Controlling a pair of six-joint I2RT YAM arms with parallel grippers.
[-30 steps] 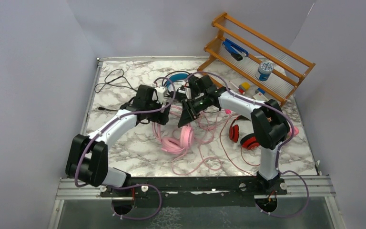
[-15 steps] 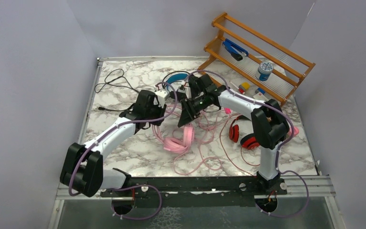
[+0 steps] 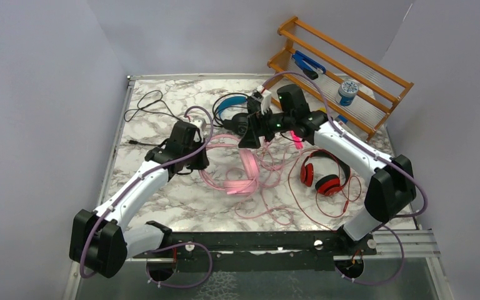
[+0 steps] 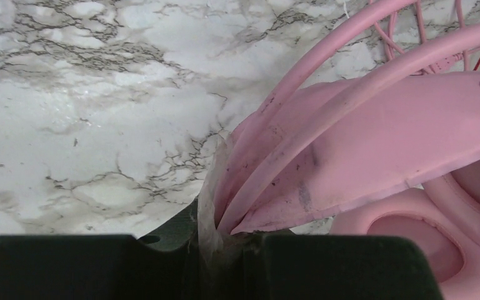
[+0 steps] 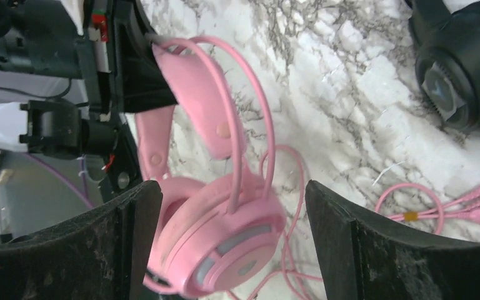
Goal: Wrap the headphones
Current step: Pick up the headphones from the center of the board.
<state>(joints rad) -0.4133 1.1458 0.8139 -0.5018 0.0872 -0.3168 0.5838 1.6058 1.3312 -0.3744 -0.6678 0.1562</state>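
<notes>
The pink headphones (image 3: 242,176) are lifted at the table's middle, their pink cable (image 3: 269,209) trailing loose toward the front. My left gripper (image 3: 201,155) is shut on their headband (image 4: 300,156), which is pinched between the jaws in the left wrist view. My right gripper (image 3: 249,141) hangs open just beyond them; one pink ear cup (image 5: 225,244) sits between its spread fingers (image 5: 122,244) without visible contact. The black headphones with the blue band (image 3: 230,104) lie at the back. The red headphones (image 3: 320,176) lie to the right with their thin cable around them.
An orange wooden rack (image 3: 344,65) leans at the back right with a blue tool (image 3: 306,64) and a small jar (image 3: 348,92) on it. A black cable (image 3: 147,105) lies coiled at the back left. Grey walls close in both sides.
My left gripper closed on the pink headband. My right gripper opened, let go and shifted back and to the right.
</notes>
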